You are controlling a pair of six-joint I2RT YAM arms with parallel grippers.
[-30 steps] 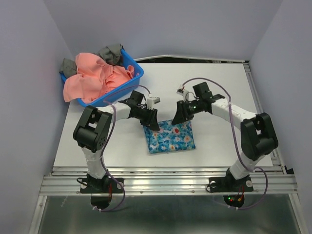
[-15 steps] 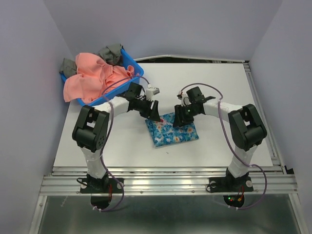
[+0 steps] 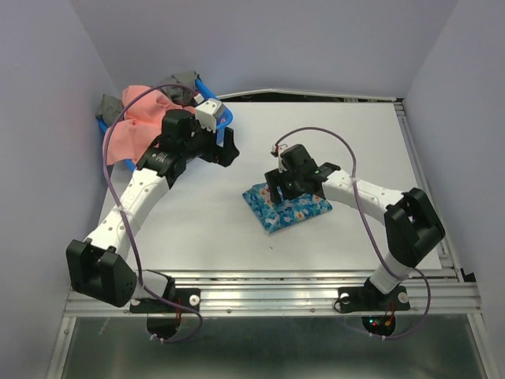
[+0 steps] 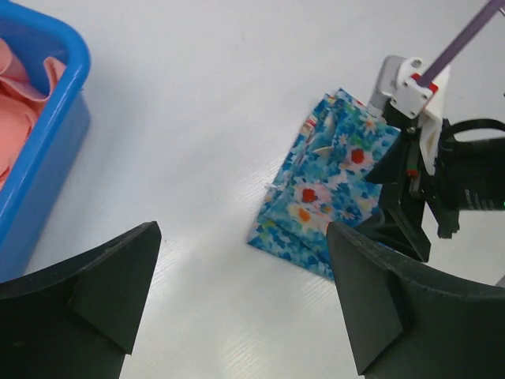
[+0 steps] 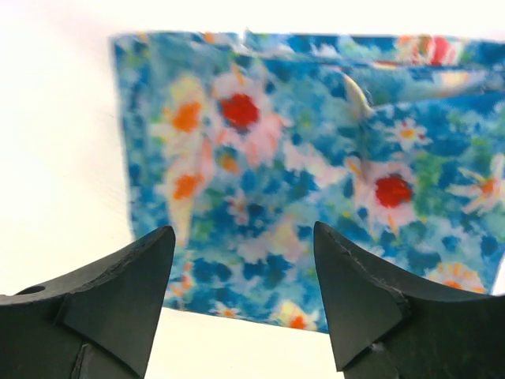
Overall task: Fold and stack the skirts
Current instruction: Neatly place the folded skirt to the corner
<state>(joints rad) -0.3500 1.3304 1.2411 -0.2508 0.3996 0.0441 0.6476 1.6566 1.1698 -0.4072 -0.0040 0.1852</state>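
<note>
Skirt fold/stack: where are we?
Done: the blue floral skirt lies folded on the table. In hand: nothing; the right gripper hangs open just above it, and the left gripper is open beside the blue basket. Left: the pink skirt is heaped unfolded in that basket; it needs pulling out, folding and stacking with the floral one.

Probably a robotics lab: plain lilac walls (image 3: 260,39) enclose a white table (image 3: 197,229), with robot arms (image 3: 363,189) bolted to a metal rail (image 3: 268,298).

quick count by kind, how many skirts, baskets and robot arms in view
skirts: 2 (blue floral skirt, pink skirt)
basket: 1
robot arms: 2 (left arm, right arm)
total: 5
</note>
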